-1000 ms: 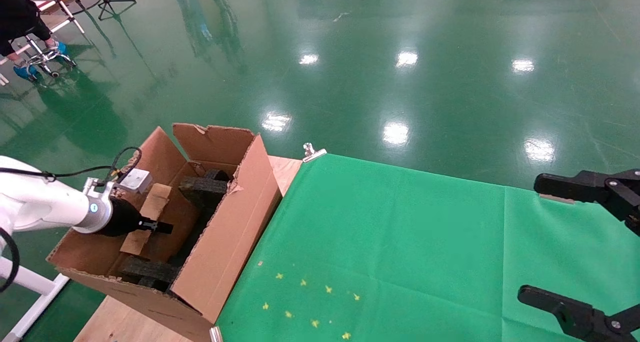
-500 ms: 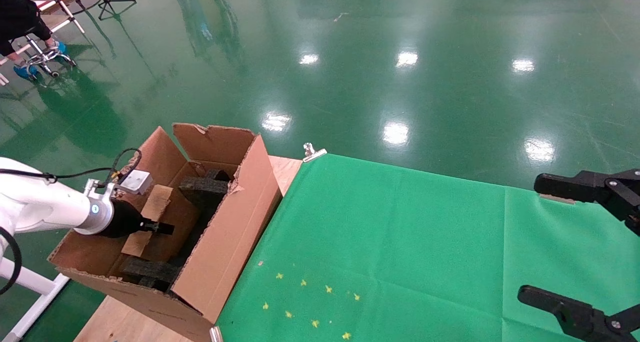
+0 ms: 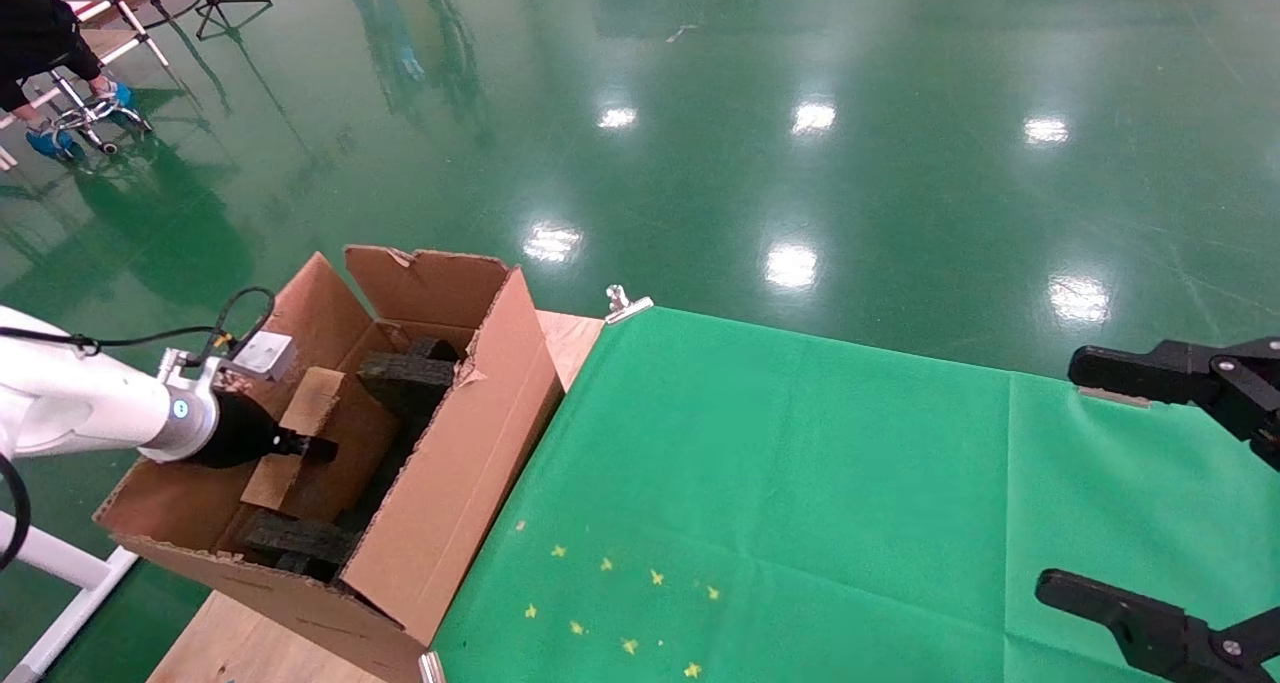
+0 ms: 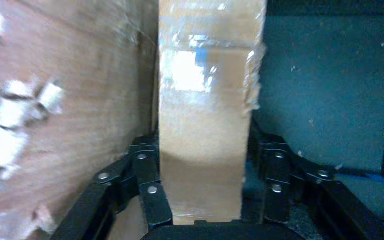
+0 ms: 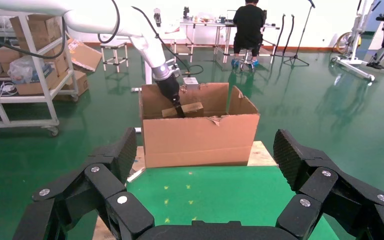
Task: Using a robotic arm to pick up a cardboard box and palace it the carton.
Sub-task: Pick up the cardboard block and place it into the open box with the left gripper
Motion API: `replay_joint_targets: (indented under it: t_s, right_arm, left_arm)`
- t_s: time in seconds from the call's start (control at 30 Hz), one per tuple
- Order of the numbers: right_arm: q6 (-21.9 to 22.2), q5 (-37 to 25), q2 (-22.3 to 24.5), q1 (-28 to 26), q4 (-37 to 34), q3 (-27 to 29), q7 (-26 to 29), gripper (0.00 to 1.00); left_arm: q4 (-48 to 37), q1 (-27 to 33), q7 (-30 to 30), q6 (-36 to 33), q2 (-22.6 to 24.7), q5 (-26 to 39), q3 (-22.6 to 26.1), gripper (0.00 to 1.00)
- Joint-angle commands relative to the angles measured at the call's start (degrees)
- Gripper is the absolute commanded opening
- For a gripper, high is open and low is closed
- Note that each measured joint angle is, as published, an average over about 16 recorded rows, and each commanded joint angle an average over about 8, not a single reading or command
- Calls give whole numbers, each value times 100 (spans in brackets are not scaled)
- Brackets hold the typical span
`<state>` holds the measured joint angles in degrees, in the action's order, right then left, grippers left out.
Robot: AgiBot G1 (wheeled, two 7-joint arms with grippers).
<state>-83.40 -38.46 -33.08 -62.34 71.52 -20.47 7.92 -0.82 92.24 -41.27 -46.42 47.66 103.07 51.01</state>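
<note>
The cardboard box (image 4: 204,120), flat, brown and wrapped in glossy clear tape, is being released between the jaws of the left gripper (image 4: 207,197), which are opening at its two narrow sides. The box is being kept inside the carton (image 3: 440,483), a big corrugated one with ragged torn flaps; rough black foam blocks (image 3: 405,375) are lying beyond the jaws. The lower end of the box is being hidden by the carton wall. The right gripper (image 5: 207,187) is being kept over the green cloth surface (image 3: 800,493), its jaws spread wide with nothing between them.
</note>
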Motion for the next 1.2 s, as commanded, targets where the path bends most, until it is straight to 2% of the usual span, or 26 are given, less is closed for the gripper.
replay_joint_targets:
  t_s: [0.03, 0.5, 0.7, 0.97, 1.2]
  right_arm:
    - [0, 0, 0, 0, 0, 0, 0, 100]
    - [0, 0, 0, 0, 0, 0, 0, 100]
    - [0, 0, 0, 0, 0, -1, 0, 100]
    - [0, 1, 0, 0, 0, -1, 0, 100]
    - [0, 1, 0, 0, 0, -1, 0, 100]
  left_arm:
    - [2, 18, 0, -4, -5, 1, 1, 100]
    - [102, 268, 52, -94, -89, -16, -10, 100]
    - [169, 611, -35, -377, -263, -186, -129, 100]
    - [412, 1599, -394, -1487, -658, -685, -470, 100]
    - [627, 2159, -871, -3165, -932, -1472, -969, 100]
